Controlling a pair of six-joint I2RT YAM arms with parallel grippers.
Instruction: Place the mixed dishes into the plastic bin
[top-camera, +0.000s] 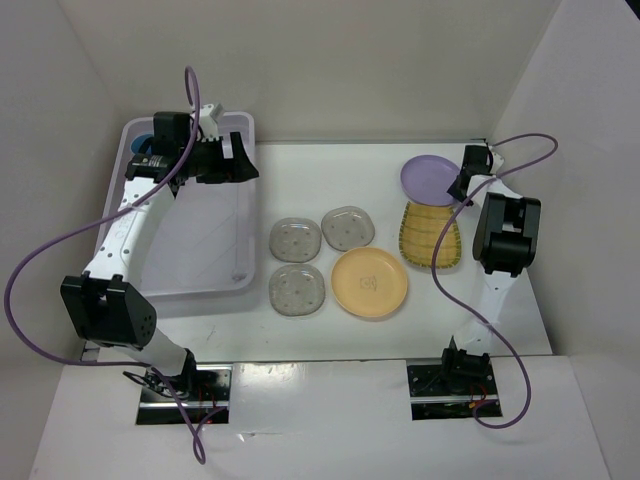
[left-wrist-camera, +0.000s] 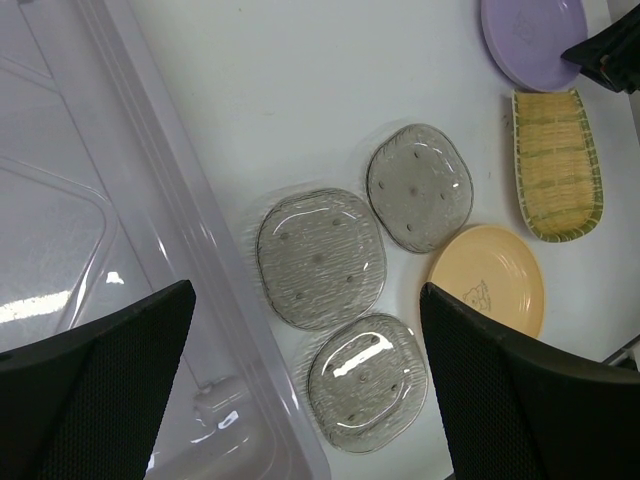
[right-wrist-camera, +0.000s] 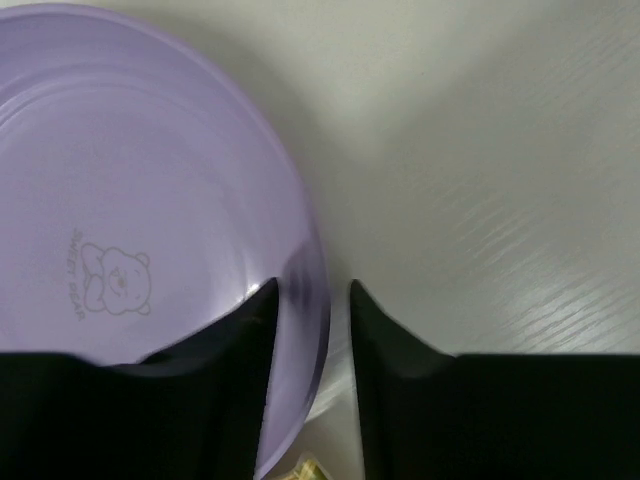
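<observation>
The left claw (top-camera: 243, 160) hangs released over the far end of the large translucent whitish plastic bin (top-camera: 170, 297), its arm hiding most of a blue cup (top-camera: 141, 141) inside. On the counter's (top-camera: 330, 175) far right, the shallow lavender bowl (right-wrist-camera: 130, 180) looks light, stiff and slick, best pinched at its thin rim, which the right claw (right-wrist-camera: 310, 288) straddles unclenched, a sliver of gap showing.

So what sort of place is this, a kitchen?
Most likely a robotics test booth: plain white walls box in a table, a left arm and a right arm are bolted at its near edge, and dishes lie beside a plastic bin.
</observation>
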